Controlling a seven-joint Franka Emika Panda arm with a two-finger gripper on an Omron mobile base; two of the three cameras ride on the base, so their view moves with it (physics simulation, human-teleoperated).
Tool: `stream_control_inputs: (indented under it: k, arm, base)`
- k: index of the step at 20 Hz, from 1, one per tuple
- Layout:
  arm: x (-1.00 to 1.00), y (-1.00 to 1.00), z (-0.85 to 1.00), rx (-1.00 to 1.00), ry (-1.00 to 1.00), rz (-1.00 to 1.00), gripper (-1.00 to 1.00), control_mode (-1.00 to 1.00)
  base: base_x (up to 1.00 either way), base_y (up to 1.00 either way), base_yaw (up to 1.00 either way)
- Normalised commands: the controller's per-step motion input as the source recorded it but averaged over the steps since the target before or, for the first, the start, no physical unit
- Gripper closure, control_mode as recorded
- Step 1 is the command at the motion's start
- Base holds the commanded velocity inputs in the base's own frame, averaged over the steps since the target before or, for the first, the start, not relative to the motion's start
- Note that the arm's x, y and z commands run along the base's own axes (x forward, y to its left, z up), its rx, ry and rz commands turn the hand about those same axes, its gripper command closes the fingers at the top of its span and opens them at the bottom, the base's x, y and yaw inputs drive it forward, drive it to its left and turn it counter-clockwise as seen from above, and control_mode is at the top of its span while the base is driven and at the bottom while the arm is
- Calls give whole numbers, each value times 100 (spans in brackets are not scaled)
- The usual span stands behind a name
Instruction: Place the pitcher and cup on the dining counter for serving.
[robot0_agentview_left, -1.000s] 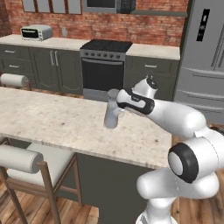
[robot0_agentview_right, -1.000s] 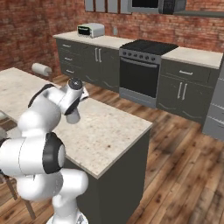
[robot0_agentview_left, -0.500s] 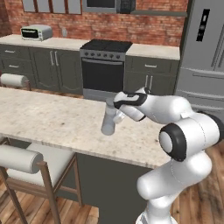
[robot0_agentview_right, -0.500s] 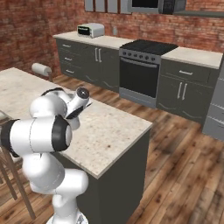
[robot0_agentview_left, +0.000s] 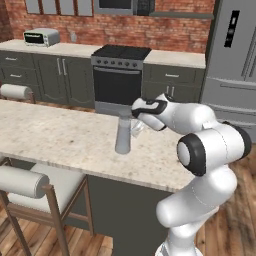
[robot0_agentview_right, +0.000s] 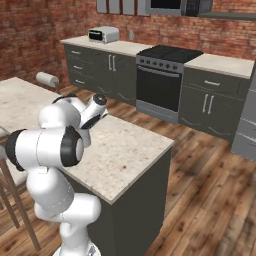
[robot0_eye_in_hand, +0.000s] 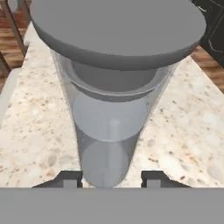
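Gripper (robot0_agentview_left: 136, 125) sits beside the upper part of the pitcher (robot0_agentview_left: 123, 134), reached out sideways over the dining counter (robot0_agentview_left: 60, 137) from the white arm (robot0_agentview_left: 200, 130). In the hand view its two dark finger tips (robot0_eye_in_hand: 70, 178) stand wide apart, one on each side of the pitcher, with a gap showing between each tip and the grey wall, so the jaws are spread and not pressing on it. The pitcher (robot0_eye_in_hand: 111, 87) stands upright on the speckled stone top, its round grey lid (robot0_eye_in_hand: 118, 26) on and close under the hand camera.

From the left base view the pitcher is near the middle of the counter, roughly in line with the black oven (robot0_agentview_left: 117, 80) against the brick wall. A padded stool (robot0_agentview_left: 35, 187) stands at the near side of the counter, and the backrest of another stool is at the far left. On the back counter a toaster oven (robot0_agentview_left: 41, 36) sits to the left of the oven, and a grey fridge (robot0_agentview_left: 232, 60) stands at the right.

In the right base view the arm (robot0_agentview_right: 60, 135) hides the pitcher and the gripper; the counter's bare corner (robot0_agentview_right: 130, 150) lies to the arm's right.
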Motion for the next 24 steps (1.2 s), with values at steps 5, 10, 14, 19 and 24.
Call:
stream_control_inputs:
  k: [5,10,14,19,24]
  arm:
    - [-43,0,36,0,3,0,-100,-100]
    - [-72,0,48,0,3,0,-100,-100]
    - [-95,-5,60,0,4,-2,-100,-100]
    - [-100,-18,70,0,9,-13,-100,-100]
    - [-100,-31,71,0,10,-22,-100,-100]
  base:
    - [0,0,0]
    - [0,0,0]
    - [0,0,0]
    - [0,0,0]
    - [0,0,0]
